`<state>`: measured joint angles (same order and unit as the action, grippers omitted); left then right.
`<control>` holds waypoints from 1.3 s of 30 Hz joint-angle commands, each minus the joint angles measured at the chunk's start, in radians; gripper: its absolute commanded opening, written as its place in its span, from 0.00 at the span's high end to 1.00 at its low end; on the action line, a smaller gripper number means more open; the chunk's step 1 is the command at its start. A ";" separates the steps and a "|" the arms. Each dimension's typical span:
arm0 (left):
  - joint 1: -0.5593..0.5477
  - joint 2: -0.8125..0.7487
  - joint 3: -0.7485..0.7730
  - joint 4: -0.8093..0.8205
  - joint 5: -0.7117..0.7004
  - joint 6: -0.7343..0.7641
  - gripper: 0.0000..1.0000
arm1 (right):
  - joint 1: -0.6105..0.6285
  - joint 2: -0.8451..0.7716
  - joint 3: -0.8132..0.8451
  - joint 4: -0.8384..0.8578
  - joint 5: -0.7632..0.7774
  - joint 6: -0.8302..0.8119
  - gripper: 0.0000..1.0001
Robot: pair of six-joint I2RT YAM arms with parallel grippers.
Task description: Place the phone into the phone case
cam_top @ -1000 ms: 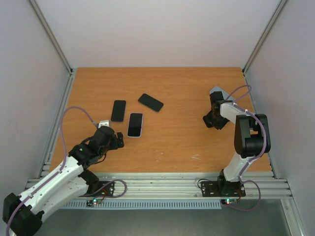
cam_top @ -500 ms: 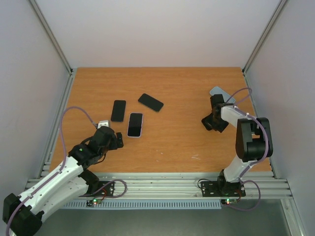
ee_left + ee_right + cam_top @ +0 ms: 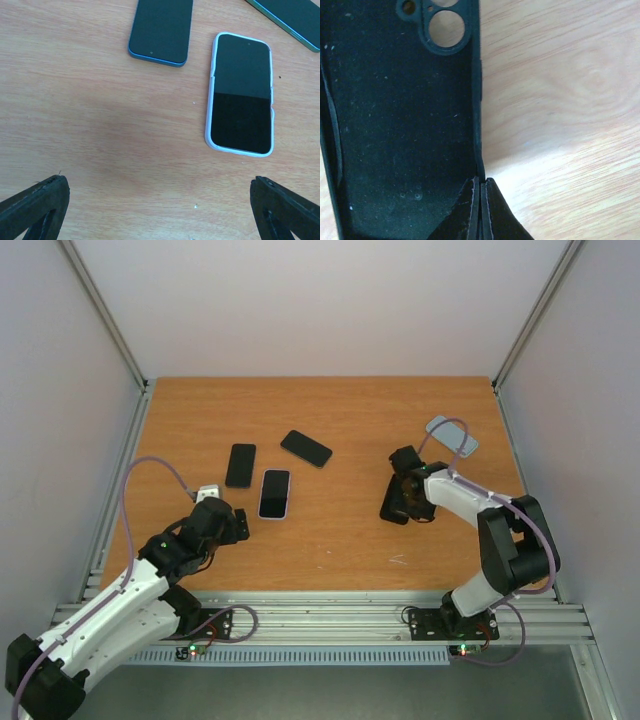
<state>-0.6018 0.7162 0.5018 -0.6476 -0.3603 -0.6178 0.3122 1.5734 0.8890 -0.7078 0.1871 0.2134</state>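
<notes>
The left gripper (image 3: 160, 210) is held wide open above the table (image 3: 340, 410). Beyond it, a blue-edged phone (image 3: 161, 27) is laid flat beside a second phone (image 3: 241, 100) seated in a pale case (image 3: 209, 145). Farther right, the black phone case (image 3: 395, 125) is pinched by its side wall in the closed right gripper (image 3: 481, 185), its inside exposed.

An orange-brown wooden table (image 3: 350, 410) carries three phones and a case. A phone in a pale case (image 3: 274, 494) lies face up left of the middle. Just beyond it to the left lies a blue-edged phone (image 3: 240, 465), and beyond it to the right a teal-edged phone (image 3: 306, 448) lies askew. None of them touch. Far to its right, near the back corner, lies a translucent grey case (image 3: 452, 436). A black phone case (image 3: 400, 125), pinched at its rim by the right tool (image 3: 481, 184), sits well to its right; contact with the wood is unclear.
</notes>
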 commanded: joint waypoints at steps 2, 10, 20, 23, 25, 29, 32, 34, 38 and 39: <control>0.003 -0.009 -0.009 0.005 -0.043 -0.011 0.00 | 0.157 -0.055 -0.013 0.014 0.007 -0.122 0.99; 0.003 0.003 -0.009 0.002 -0.055 -0.016 0.01 | 0.381 -0.034 0.015 0.071 -0.091 -0.279 0.99; 0.002 0.016 -0.008 0.007 -0.052 -0.016 0.00 | 0.509 0.051 0.051 0.105 -0.173 -0.393 0.99; 0.004 0.016 -0.009 0.007 -0.052 -0.017 0.01 | 0.520 0.076 0.061 0.122 -0.176 -0.405 0.99; 0.003 0.017 -0.008 0.007 -0.053 -0.017 0.01 | 0.523 0.090 0.067 0.127 -0.207 -0.416 0.99; 0.003 0.021 -0.009 0.009 -0.052 -0.017 0.01 | 0.524 0.107 0.079 0.134 -0.215 -0.432 0.98; 0.004 0.023 -0.008 0.009 -0.051 -0.016 0.01 | 0.524 0.110 0.086 0.129 -0.215 -0.439 0.93; 0.003 0.022 -0.009 0.009 -0.051 -0.016 0.00 | 0.524 0.100 0.088 0.128 -0.213 -0.447 0.85; 0.004 0.023 -0.010 0.011 -0.048 -0.016 0.01 | 0.524 0.068 0.119 0.110 -0.194 -0.469 0.70; 0.004 0.024 -0.010 0.011 -0.046 -0.017 0.01 | 0.523 0.066 0.134 0.103 -0.191 -0.479 0.66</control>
<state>-0.6014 0.7387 0.5018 -0.6548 -0.3901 -0.6209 0.8261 1.6730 0.9585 -0.5972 -0.0151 -0.2276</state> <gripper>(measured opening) 0.995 0.287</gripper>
